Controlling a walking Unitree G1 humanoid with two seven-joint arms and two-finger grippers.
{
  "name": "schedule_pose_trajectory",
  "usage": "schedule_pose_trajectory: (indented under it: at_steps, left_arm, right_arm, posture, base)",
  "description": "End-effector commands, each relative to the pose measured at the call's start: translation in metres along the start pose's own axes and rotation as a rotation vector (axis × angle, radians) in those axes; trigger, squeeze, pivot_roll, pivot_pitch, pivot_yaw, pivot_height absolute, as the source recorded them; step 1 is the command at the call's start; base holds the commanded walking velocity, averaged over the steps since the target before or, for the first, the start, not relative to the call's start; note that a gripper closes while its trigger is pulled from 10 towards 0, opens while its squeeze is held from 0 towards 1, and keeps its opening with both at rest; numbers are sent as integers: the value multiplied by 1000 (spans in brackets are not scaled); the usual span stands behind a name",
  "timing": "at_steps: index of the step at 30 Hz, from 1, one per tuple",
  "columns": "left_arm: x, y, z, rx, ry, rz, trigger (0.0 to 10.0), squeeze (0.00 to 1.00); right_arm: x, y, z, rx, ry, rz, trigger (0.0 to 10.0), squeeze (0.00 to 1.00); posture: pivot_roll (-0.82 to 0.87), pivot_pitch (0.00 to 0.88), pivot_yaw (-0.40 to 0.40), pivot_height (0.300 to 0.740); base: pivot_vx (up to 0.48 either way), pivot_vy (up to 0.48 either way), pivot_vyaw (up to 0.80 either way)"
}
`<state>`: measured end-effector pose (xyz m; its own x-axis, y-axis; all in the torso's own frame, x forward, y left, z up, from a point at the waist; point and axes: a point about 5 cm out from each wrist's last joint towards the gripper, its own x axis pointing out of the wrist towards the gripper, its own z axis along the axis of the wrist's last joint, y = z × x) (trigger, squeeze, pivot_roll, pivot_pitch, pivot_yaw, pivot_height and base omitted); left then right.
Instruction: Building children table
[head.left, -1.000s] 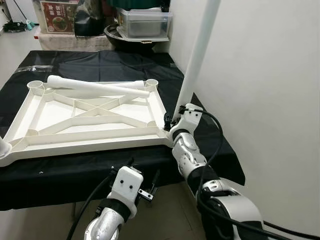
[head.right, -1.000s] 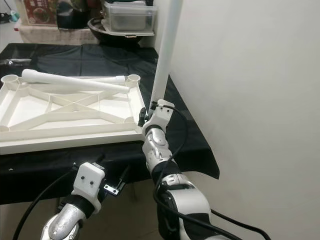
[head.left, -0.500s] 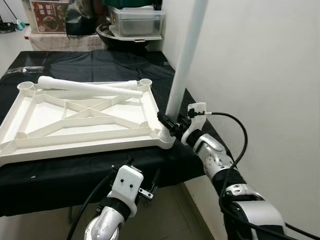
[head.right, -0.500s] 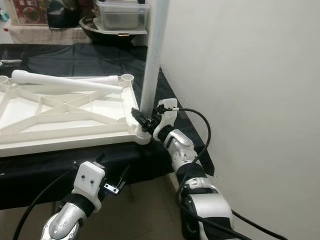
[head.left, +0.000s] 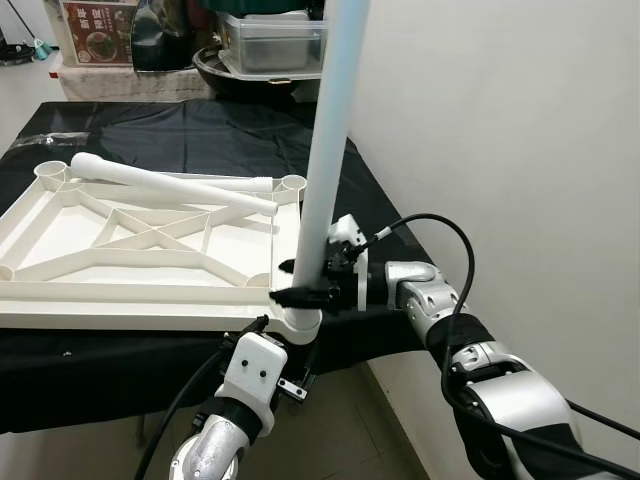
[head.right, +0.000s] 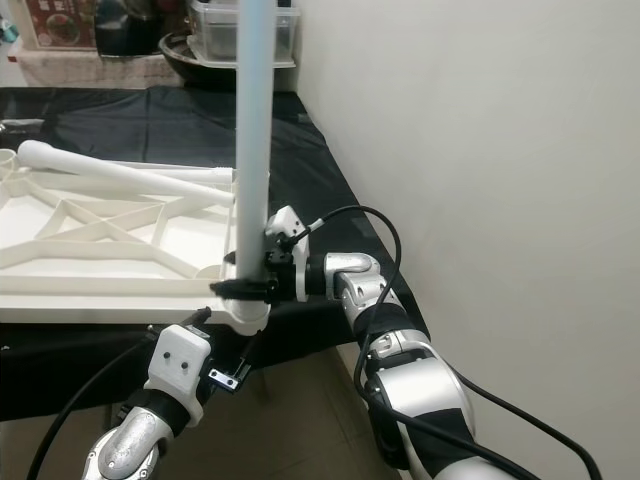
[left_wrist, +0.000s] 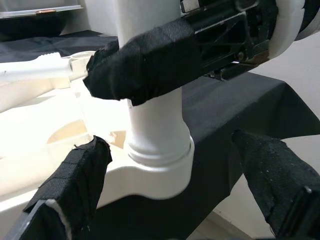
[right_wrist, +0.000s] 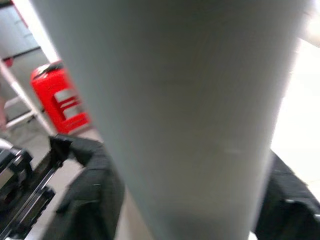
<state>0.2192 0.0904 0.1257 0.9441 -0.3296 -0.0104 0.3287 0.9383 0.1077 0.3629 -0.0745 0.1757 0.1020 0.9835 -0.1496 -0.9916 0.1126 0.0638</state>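
Nearest, below the table edge, the left gripper (left_wrist: 165, 200) hangs with its two black fingers spread wide, holding nothing; between them its wrist view looks at the base of the upright leg (head.left: 325, 170).

That white leg stands in the corner socket (head.left: 297, 322) of the tabletop frame (head.left: 120, 290), at the frame's near corner on the wall side. Its long axis runs vertical, with a slight lean, and its top passes out of the picture.

The right gripper (head.left: 300, 282) reaches in from the wall side and clamps the upright leg just above the socket, one finger on each side of the tube.

The frame lies upside down on the black cloth (head.left: 200, 130), its ribs and diagonal braces facing up.

Farther across the frame, a loose leg (head.left: 170, 183) lies flat over the ribs, long axis roughly parallel to the far rim, thick rounded end away from the wall.

Beyond the frame, past the cloth, sit a clear plastic box (head.left: 272, 42) and a dark bowl (head.left: 215, 65).
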Motion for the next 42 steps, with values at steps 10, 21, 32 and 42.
schedule_pose_trajectory:
  at_steps: [10, 21, 32, 42]
  left_arm:
    - [-2, -5, -3, -13, 15, -14, 10000, 0]
    - [-2, -4, -3, -12, 13, -18, 10000, 0]
    - [0, -3, -3, -9, 14, -17, 10000, 0]
    - [1, -3, -3, -12, 13, -16, 10000, 0]
  right_arm:
    - [-5, -30, 3, 8, -74, -643, 0, 0]
    - [-54, -51, -14, 237, -163, -1383, 0, 0]
    - [-34, -35, -35, 564, -352, -1738, 10000, 0]
    - [-21, -39, -12, 371, -477, -1273, 10000, 0]
  posture:
    - [129, 52, -115, 740]
    - [118, 61, -103, 740]
    - [127, 65, -107, 740]
    - [119, 68, -109, 740]
  base:
    - [0, 0, 0]
    - [0, 0, 0]
    - [0, 0, 0]
    - [0, 0, 0]
